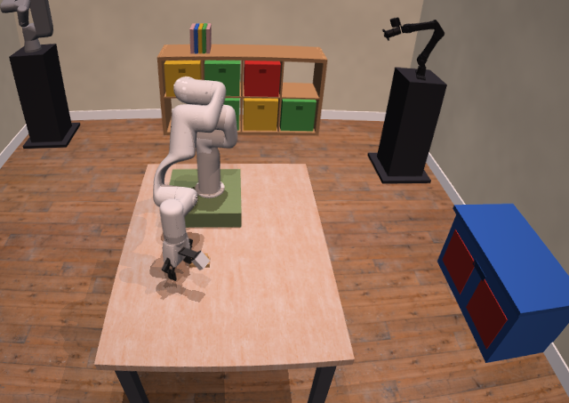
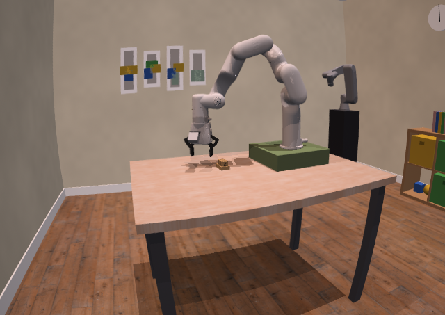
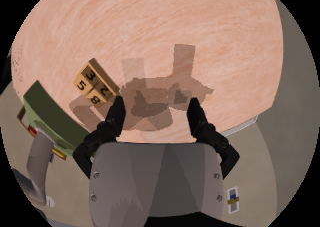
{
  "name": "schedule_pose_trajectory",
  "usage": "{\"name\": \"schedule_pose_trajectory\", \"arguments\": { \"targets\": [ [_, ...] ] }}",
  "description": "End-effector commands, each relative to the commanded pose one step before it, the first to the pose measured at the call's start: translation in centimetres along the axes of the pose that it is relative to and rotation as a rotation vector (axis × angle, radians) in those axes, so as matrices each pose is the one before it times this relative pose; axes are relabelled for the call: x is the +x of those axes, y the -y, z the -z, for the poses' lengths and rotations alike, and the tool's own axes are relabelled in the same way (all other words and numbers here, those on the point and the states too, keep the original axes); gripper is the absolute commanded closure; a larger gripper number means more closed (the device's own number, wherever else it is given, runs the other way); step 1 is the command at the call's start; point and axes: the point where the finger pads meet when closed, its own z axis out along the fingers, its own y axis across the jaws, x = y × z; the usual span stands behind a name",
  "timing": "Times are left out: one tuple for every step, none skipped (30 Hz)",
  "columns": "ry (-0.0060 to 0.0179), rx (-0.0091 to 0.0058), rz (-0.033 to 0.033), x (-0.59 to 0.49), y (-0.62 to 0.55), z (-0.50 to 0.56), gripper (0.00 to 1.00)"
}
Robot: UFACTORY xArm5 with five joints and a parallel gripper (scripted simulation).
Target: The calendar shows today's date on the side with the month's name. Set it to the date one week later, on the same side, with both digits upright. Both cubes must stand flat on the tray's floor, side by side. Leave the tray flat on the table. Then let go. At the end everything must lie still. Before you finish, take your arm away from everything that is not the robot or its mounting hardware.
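One hand, its two fingers wide apart and holding nothing, hangs above the one bench. In the wrist view, left of centre, one calendar shows two wooden cubes with four black digits visible: 3, 2, 5, 8.

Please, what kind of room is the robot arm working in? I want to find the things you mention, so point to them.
Perhaps a robotics lab or teaching room: black pedestals [image 1: 409,127] [image 2: 343,135] carry other arms, and a brown wooden shelf unit [image 1: 243,52] [image 2: 405,160] holds colourful bins.
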Motion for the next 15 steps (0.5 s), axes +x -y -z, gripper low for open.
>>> {"name": "schedule_pose_trajectory", "arguments": {
  "targets": [
    [-0.00088, -0.00251, -0.00009, 0.036, -0.134, -0.814, 0.0],
    [0.0, 0.0, 0.0, 0.0, -0.002, -0.302, 0.0],
    [0.0, 0.0, 0.0, 0.002, -0.005, -0.298, 0.0],
    [0.0, 0.0, 0.0, 0.001, -0.003, -0.287, 0.0],
    [0.0, 0.0, 0.0, 0.001, -0.002, -0.263, 0.0],
    [0.0, 0.0, 0.0, 0.001, -0.004, -0.228, 0.0],
    [0.0, 0.0, 0.0, 0.001, -0.002, -0.189, 0.0],
    [0.0, 0.0, 0.0, 0.0, -0.001, -0.144, 0.0],
    [0.0, 0.0, 0.0, 0.0, -0.001, -0.099, 0.0],
    [0.0, 0.0, 0.0, 0.0, 0.0, 0.0, 0.0],
    [0.0, 0.0, 0.0, 0.0, 0.0, 0.0, 0.0],
    [0.0, 0.0, 0.0, 0.0, 0.0, -0.057, 0.0],
    [0.0, 0.0, 0.0, 0.0, 0.0, -0.023, 0.0],
    [0.0, 0.0, 0.0, 0.0, 0.0, -0.004, 0.0],
    [0.0, 0.0, 0.0, 0.0, 0.0, 0.0, 0.0]
  ]
}}
